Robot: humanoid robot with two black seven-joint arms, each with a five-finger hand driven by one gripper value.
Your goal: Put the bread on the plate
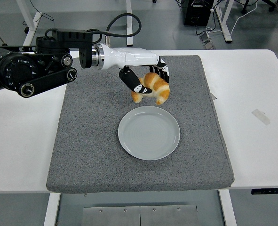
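From where I stand, the left hand (146, 80) has its black fingers wrapped around the bread (153, 88), a golden croissant, pinching it from the side and top so the curved ends hang free below the grip. That hold makes sense to me: the underside is left clear, so the croissant can be set down without the fingers getting trapped under it. The bread is up in the air, not touching anything but the hand, and it sits just beyond the far rim of the plate (129, 141), a little to the right of its centre line. The plate itself is bare and lies flat near the middle of the grey mat (82, 141), which covers much of the white table (251, 141); the mat probably keeps the plate from sliding when something lands on it. The arm reaches in from the left edge, its white forearm stretched nearly level over the mat's far half. I see no right arm at all. I judge the carry to be nearly over: what remains is bringing the bread a bit nearer over the plate, lowering it and letting go. Released here, it might catch the rim and roll off onto the mat.
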